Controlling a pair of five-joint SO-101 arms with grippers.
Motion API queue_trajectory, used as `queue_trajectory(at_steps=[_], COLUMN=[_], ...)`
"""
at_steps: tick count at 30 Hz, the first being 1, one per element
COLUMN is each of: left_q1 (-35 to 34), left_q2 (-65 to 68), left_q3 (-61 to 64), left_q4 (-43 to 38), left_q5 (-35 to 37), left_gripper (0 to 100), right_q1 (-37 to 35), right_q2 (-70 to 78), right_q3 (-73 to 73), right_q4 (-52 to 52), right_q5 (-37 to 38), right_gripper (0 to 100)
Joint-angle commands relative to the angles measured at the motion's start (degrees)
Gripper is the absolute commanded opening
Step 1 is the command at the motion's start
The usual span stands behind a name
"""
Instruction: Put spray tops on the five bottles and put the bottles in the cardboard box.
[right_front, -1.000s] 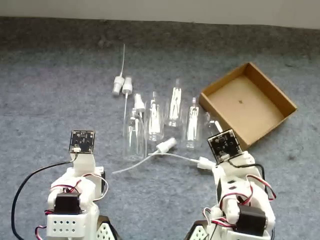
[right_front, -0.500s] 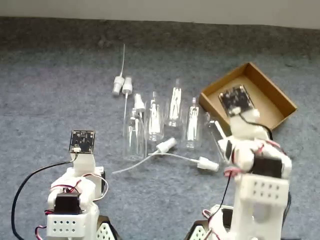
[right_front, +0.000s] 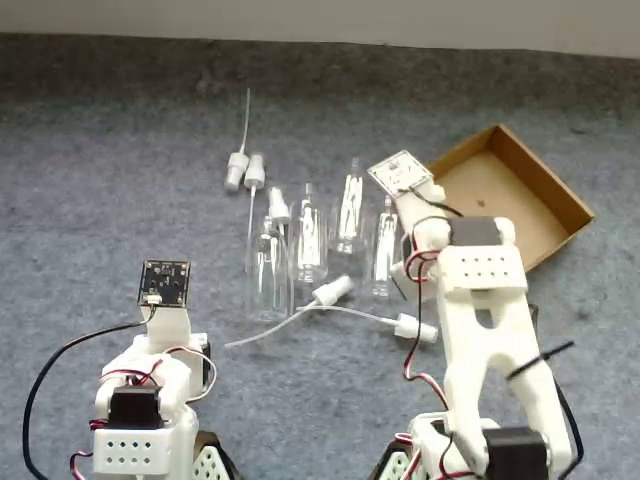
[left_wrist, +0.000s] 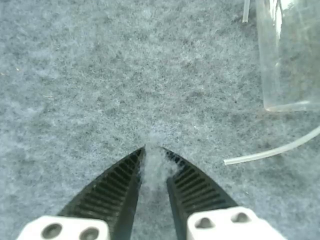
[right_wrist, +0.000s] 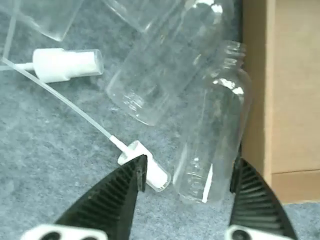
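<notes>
The right gripper (right_wrist: 189, 169) is held spread wide, low over the grey felt surface (right_wrist: 60, 165), with nothing gripped. Between its fingers an uncapped clear bottle (right_wrist: 215, 135) is seen lying on its side, closer to one finger than to the other. Just beside the other fingertip lies a white spray top (right_wrist: 146, 167), its thin tube trailing away ahead of the gripper. The cardboard box (right_wrist: 292, 100) is found just beyond the bottle, on its far side from the spray top. Further ahead, a second bottle (right_wrist: 160, 75) and another spray top (right_wrist: 67, 64) are lying. The left gripper (left_wrist: 152, 150) is fully pressed together, with no gap and nothing pinched. Ahead of it and off to one side, a bottle base (left_wrist: 287, 55) and a loose tube (left_wrist: 272, 152) are seen.
</notes>
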Motion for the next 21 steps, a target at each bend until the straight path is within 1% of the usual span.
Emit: queue_trajectory(at_steps=[1,8,18,21], left_q1=[1.19,1.19,1.19,1.19], left_q2=[-0.31,-0.31,-0.31,-0.31], left_q3=[1.27,1.27,1.27,1.27], left_q4=[0.18,0.18,0.18,0.18], left_q5=[-0.35,-0.35,-0.35,-0.35], left_gripper=[0,0,0,0], right_q1=[-1.10,0.31,3.30,4.09], right_q2=[4.53,16.92,22.29,24.48], right_q3=[-7.43,-14.46,-15.16,-14.99], right_q4=[-0.13,0.31,-0.40,-2.24], right_q5=[-2.37,-2.64,-2.29,-2.29], right_gripper=[24.6,24.6,24.6,24.6])
